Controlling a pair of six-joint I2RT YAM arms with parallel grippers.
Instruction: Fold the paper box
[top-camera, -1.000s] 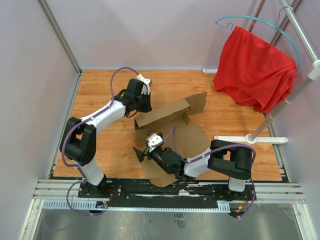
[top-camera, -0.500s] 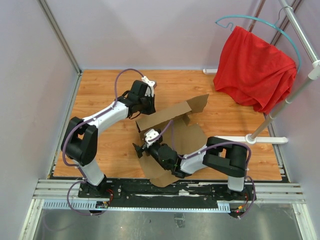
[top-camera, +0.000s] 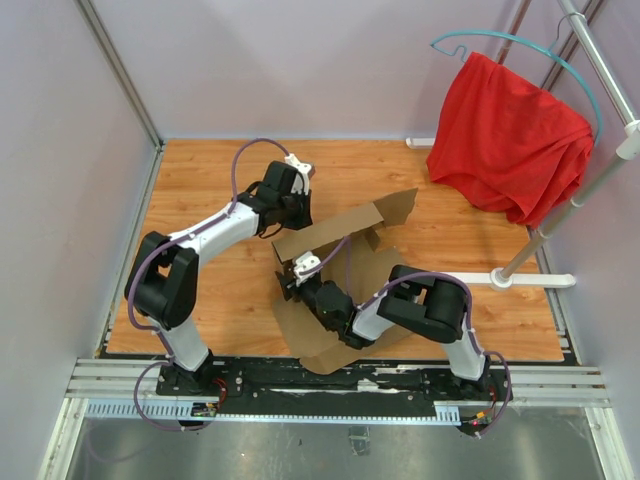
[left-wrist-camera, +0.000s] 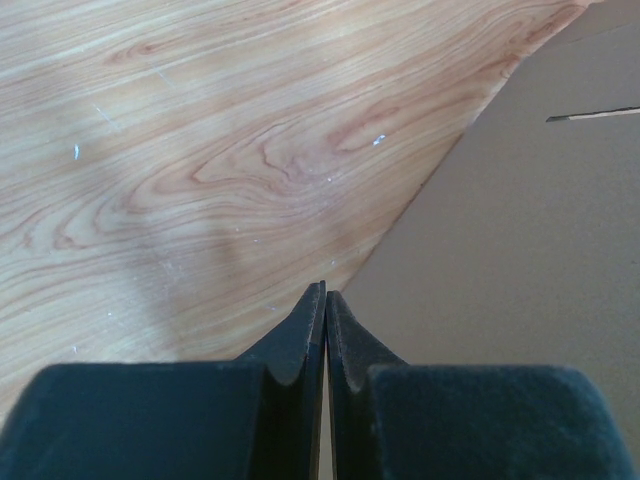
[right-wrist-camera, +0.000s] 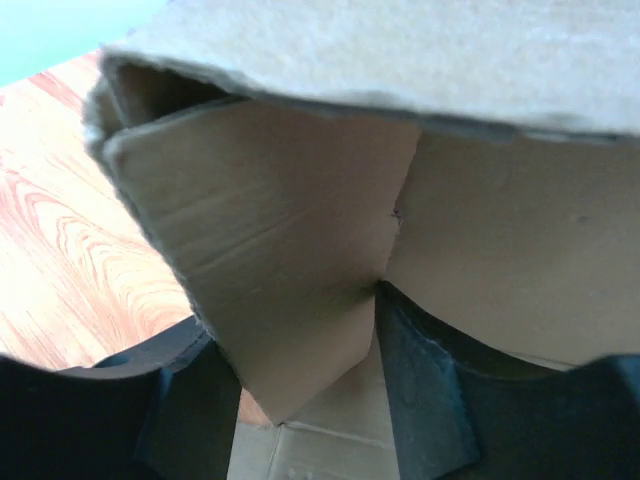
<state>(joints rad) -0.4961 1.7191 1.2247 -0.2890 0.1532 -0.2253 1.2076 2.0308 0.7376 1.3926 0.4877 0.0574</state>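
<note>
Top external: noted paper box part-formed, long wall raised between the two sets of jaws, other panels flat below the right jaws. Left gripper clenched, nothing between, cardboard just right of tips. Right gripper half-apart astride a corner flap; firm grasp not determinable. Judged early: side walls and lid left to fold.
</note>
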